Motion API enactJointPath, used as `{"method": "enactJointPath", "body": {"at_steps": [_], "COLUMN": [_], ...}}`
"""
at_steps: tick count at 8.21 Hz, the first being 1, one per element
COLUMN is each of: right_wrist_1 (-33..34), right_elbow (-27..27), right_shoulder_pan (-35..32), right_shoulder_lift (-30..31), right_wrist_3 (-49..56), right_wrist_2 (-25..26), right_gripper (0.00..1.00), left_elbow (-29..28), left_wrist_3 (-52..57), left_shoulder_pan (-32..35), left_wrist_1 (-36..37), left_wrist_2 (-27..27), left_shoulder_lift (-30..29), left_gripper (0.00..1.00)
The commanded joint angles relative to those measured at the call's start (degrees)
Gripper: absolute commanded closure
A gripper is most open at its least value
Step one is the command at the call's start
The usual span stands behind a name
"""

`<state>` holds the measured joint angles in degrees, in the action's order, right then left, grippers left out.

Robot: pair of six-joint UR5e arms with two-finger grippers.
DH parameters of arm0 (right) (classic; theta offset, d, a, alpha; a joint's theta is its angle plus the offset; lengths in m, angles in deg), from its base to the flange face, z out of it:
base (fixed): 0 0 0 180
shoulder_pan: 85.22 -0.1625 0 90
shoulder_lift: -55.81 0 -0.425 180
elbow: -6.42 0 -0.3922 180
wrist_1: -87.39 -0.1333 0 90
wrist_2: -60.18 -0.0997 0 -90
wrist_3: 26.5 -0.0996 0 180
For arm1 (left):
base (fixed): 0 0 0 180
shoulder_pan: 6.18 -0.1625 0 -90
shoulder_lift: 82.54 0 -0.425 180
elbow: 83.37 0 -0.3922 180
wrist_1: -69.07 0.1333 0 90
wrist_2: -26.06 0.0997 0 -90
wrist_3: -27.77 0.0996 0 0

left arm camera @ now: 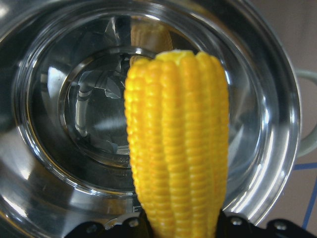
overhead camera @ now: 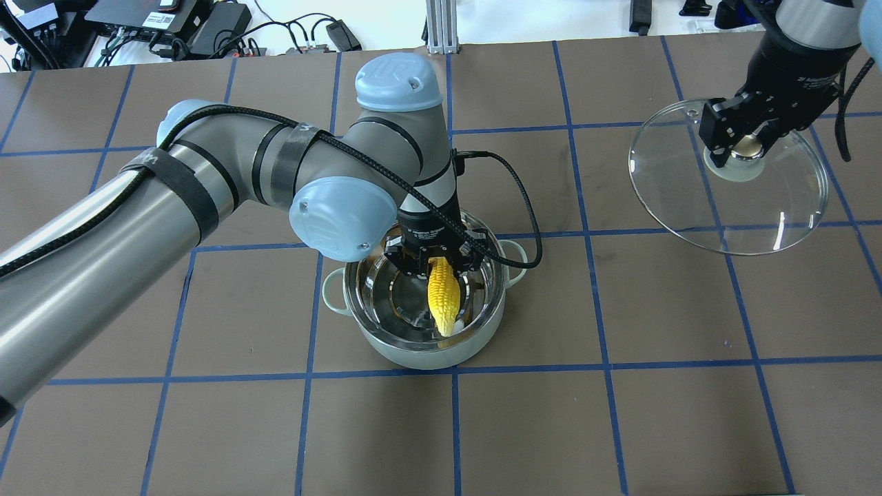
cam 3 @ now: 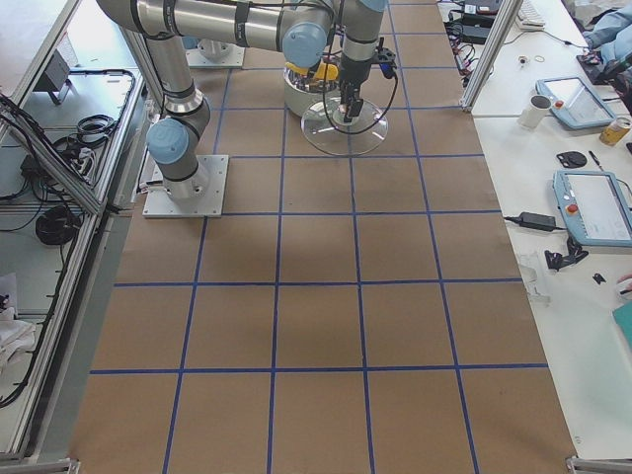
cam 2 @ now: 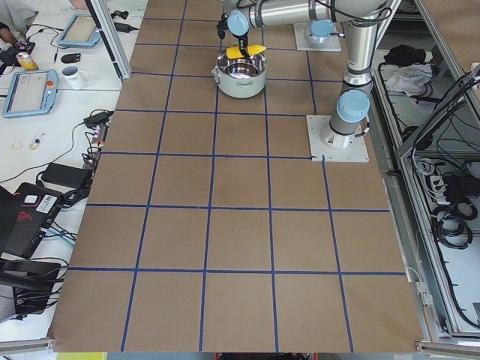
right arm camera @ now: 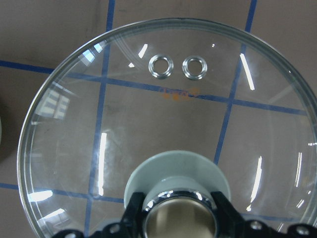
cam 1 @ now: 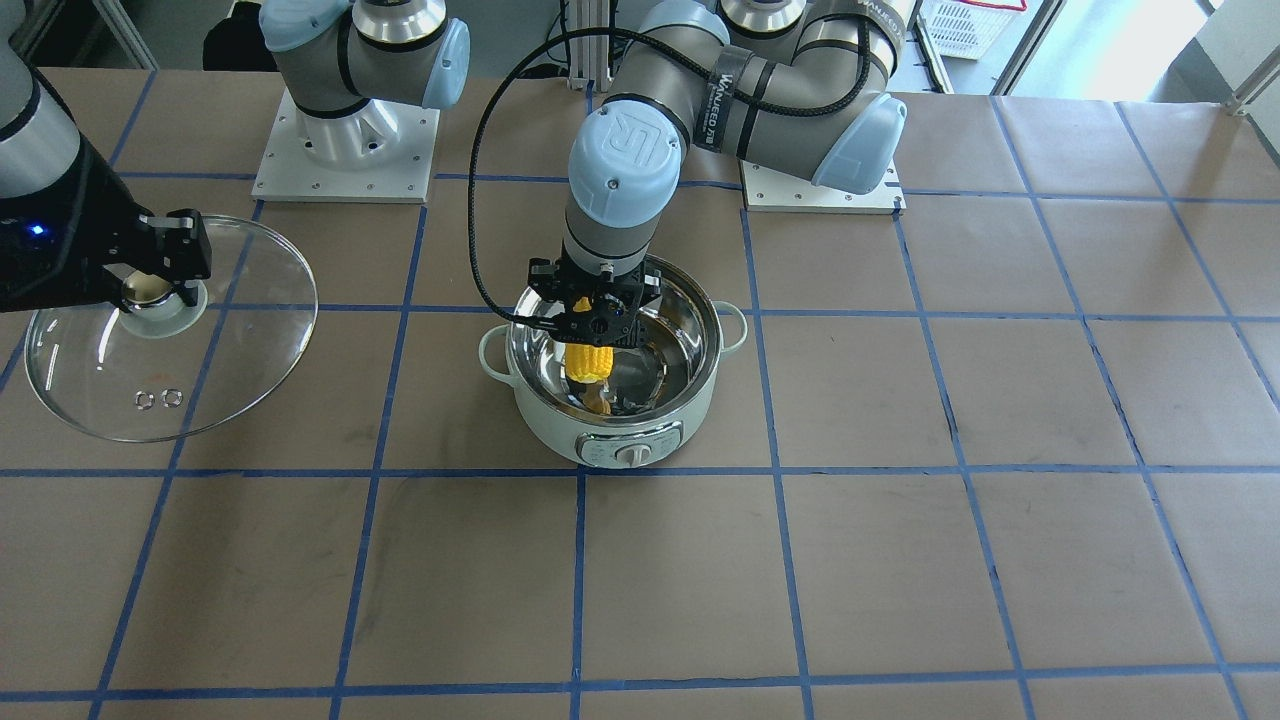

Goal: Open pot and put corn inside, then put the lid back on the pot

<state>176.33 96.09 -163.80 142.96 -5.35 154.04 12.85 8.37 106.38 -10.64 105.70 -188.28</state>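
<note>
The mint-green pot (overhead camera: 386,344) stands open at the table's middle, its steel inside bare; it also shows in the front view (cam 1: 540,410). My left gripper (overhead camera: 435,265) is shut on the yellow corn (overhead camera: 443,296) and holds it tip-down over the pot's bowl; the corn fills the left wrist view (left arm camera: 178,144) above the pot (left arm camera: 59,198). My right gripper (overhead camera: 737,141) is shut on the knob of the clear glass lid (overhead camera: 778,207), held off to the pot's right, above the table. The right wrist view shows the lid (right arm camera: 168,124) with two vent holes.
Brown table surface (overhead camera: 620,427) with blue tape grid lines. Both arm bases (cam 1: 345,140) stand on white plates at the robot's side. The left arm's black cable (overhead camera: 517,200) loops near the pot's handle. Operator desks with tablets and mugs (cam 3: 538,109) lie beyond the table.
</note>
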Motion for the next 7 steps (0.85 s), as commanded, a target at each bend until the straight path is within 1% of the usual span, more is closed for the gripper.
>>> {"method": "enactJointPath", "body": {"at_steps": [1,2,3,6,7], "right_wrist_1": [0.01,0.01,0.09,0.09,0.01], "right_elbow": [-0.02,-0.02,-0.02,-0.02,-0.02], "right_shoulder_pan": [-0.09,-0.09,0.0,-0.17,-0.26], "right_shoulder_lift": [0.04,0.04,0.04,0.13,0.22], "right_wrist_3": [-0.14,-0.14,-0.14,-0.14,-0.32], "right_wrist_2": [-0.43,-1.22,-1.23,-1.4,-1.49], "right_gripper": [1.0,1.0,1.0,1.0,1.0], "left_elbow": [0.03,0.03,-0.06,-0.85,-1.2], "left_wrist_3": [0.86,0.95,0.95,0.95,0.95], "left_shoulder_pan": [-0.07,-0.07,-0.07,-0.77,-2.42], "left_wrist_1": [0.52,0.52,0.43,-0.79,-2.71], "left_wrist_2": [-0.09,0.0,0.35,0.26,0.26], "left_shoulder_lift": [-0.43,-0.34,-0.08,0.62,1.15], "left_gripper": [0.74,0.12,0.0,0.0,0.0]}}
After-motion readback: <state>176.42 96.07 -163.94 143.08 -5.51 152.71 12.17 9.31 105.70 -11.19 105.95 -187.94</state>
